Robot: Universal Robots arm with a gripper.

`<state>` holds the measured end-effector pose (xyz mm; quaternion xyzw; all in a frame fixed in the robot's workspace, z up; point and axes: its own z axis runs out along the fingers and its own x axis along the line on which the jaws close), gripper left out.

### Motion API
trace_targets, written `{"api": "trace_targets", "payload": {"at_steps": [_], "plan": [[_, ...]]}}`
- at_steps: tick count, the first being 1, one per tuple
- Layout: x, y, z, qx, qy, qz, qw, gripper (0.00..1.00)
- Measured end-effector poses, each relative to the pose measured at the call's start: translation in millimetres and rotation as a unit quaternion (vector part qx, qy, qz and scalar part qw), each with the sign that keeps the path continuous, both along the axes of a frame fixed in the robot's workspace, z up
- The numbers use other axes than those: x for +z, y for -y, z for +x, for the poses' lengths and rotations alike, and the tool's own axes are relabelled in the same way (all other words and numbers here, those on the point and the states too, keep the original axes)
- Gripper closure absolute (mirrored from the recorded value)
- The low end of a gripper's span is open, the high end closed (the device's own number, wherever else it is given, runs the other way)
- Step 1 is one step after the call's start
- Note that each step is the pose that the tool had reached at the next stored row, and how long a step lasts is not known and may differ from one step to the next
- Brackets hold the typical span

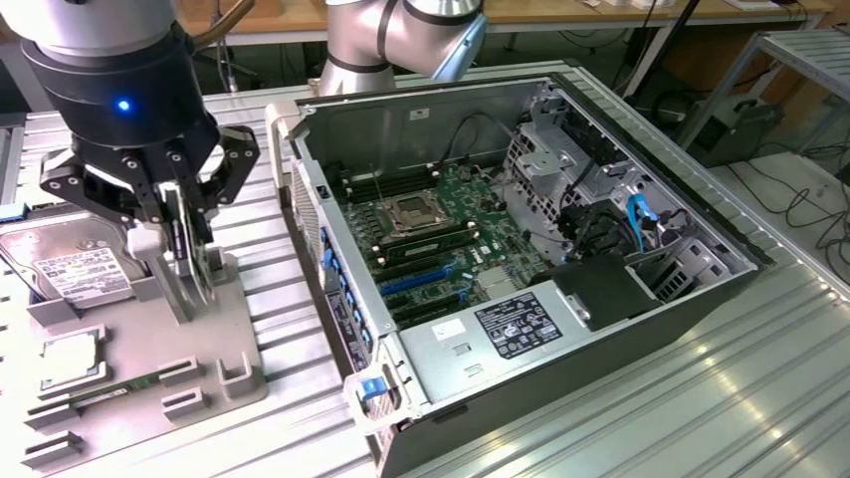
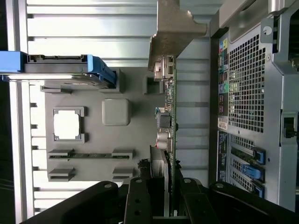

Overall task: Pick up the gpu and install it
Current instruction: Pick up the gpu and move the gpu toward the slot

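One thin edge is all the gripper (image 1: pixel 186 277) has, jaws pinching the gpu (image 2: pixel 169 116) upright above the grey holder (image 1: pixel 233 334); a crooked insertion, I reckon, could jam or twist it.

A robotics lab or workshop: an opened computer case (image 1: pixel 398 129) lies on a ribbed aluminium table (image 1: pixel 718 398), with cable-strewn workbenches (image 1: pixel 558 15) behind it.

Exterior view looks down obliquely; wrist view, close overhead, shares the fixture (image 1: pixel 234 321).
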<state>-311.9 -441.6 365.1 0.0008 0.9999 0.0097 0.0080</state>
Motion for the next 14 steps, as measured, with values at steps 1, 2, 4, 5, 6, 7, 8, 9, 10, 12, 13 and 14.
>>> {"api": "trace_targets", "payload": {"at_steps": [1,2,4,5,6,7,8,9,10,12,13,14], "plan": [[1.7,0.0,0.0,0.000,0.0000,0.0000,1.0000,0.72],[3.2,0.0,0.0,0.000,0.0000,0.0000,1.0000,0.72],[6.7,0.0,0.0,0.000,0.0000,0.0000,1.0000,0.72],[8.6,0.0,0.1,0.000,0.0000,0.0000,1.0000,0.72],[10.4,0.0,0.1,0.000,0.0000,0.0000,1.0000,0.72],[12.2,0.0,0.1,0.000,0.0000,0.0000,1.0000,0.72],[14.5,0.0,0.1,0.000,0.0000,0.0000,1.0000,0.72],[16.0,0.0,0.1,0.000,0.0000,0.0000,1.0000,0.72],[17.6,0.0,0.1,0.000,0.0000,0.0000,1.0000,0.72],[21.2,0.0,0.1,0.000,0.0000,0.0000,1.0000,0.72],[23.0,0.0,0.1,0.000,0.0000,0.0000,1.0000,0.72],[24.5,0.0,0.1,0.000,0.0000,0.0000,1.0000,0.72]]}}
